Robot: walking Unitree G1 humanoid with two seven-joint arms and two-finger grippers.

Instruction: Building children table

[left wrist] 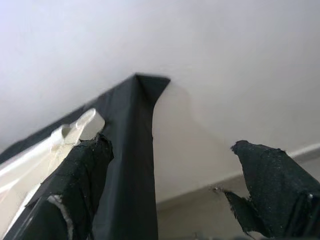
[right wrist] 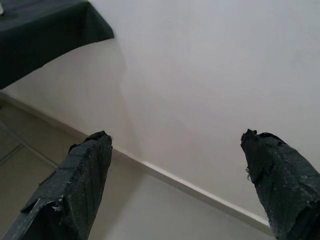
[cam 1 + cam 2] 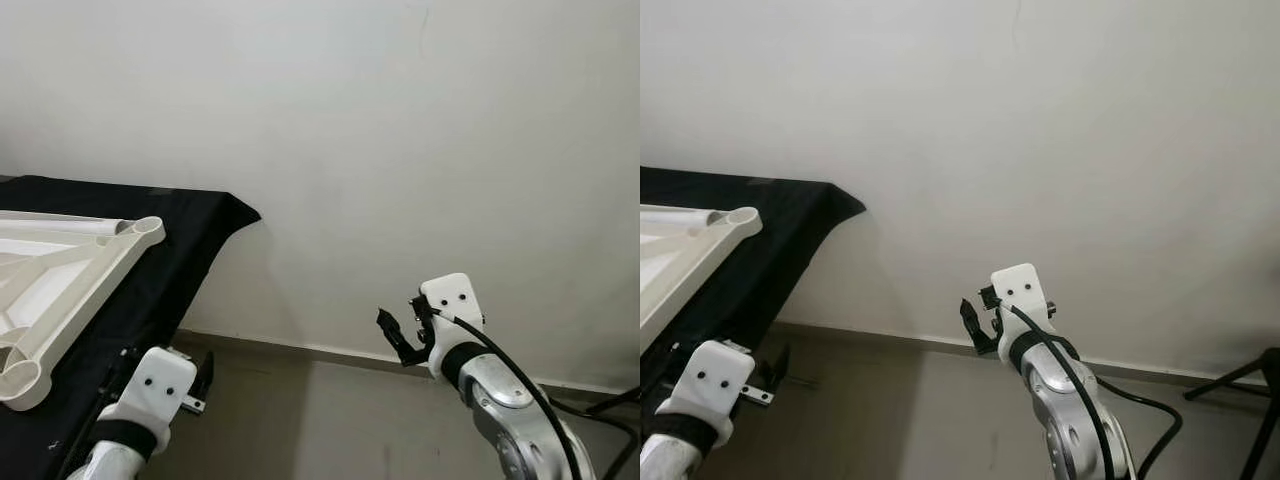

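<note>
Frame: white plastic children's table frame with tubular round corner sockets point(image 3: 60, 290), lying flat on the bench at far left; one corner socket at its far right end, another at the near left edge.
Bench: low surface draped in black cloth point(image 3: 190, 240), standing against the wall on the left; its right corner of cloth hangs down toward the floor.
Left pincer: black fingers point(image 1: 80, 180) spread apart, holding nothing point(image 1: 170, 195); in the left wrist view it points toward the draped corner of the bench, with the frame's white corner just beside one finger.
Left arm: white wrist housing point(image 3: 150, 395) low at near left, close beside the bench edge.
Right pincer: black-fingered point(image 2: 175, 185), spread wide and holding nothing; low at centre right, well apart from the bench and the frame, pointing at the wall base.
Right arm: silver forearm with white wrist housing point(image 3: 452, 300) and a black cable point(image 3: 520, 385) running along it.
Wall: plain off-white plaster point(image 3: 420, 150) across the far side.
Floor: grey-brown point(image 3: 320, 420), meeting the wall at a pale skirting strip.
Far right: dark stand legs point(image 3: 1250, 385) on the floor.
</note>
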